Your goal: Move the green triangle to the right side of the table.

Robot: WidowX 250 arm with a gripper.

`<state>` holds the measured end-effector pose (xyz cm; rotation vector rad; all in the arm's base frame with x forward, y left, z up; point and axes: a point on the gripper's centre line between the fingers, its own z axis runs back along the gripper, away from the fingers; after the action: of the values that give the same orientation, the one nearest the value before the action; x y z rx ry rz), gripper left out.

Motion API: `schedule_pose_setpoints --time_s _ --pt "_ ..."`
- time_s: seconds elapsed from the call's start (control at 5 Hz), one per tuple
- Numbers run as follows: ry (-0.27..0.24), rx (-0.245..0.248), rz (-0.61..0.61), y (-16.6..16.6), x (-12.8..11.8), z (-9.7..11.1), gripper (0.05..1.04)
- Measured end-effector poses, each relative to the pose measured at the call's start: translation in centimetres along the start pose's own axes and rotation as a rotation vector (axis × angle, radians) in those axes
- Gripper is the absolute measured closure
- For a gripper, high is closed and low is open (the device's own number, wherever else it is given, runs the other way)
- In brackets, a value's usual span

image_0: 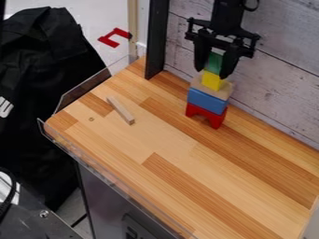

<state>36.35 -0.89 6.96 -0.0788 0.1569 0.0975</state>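
My gripper (214, 68) is closed around the green triangle (213, 62), one finger against each side of it. It's a small, solid-green piece, deep and plain on the face turned to the camera and a shade paler toward the top. What I can see of it between my fingers looks almost four-sided; both its flanks are partly covered, so I can't make out a triangular outline. It sits upright at the top of a stack, right above the yellow block (212, 80). Below that come a pale wooden piece (224, 89), a blue block (207, 100) and a red arch (217, 119), which stands on the bench (171, 140) near the plank wall (274, 88).
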Motion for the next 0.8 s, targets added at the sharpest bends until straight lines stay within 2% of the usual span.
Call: schedule_pose_setpoints --time_s 0.2,0.8 --pt "0.0 -0.005 0.004 0.0 0.0 0.0 0.521" --pt "-0.138 -0.006 -0.003 -0.6 -2.7 4.3 0.521"
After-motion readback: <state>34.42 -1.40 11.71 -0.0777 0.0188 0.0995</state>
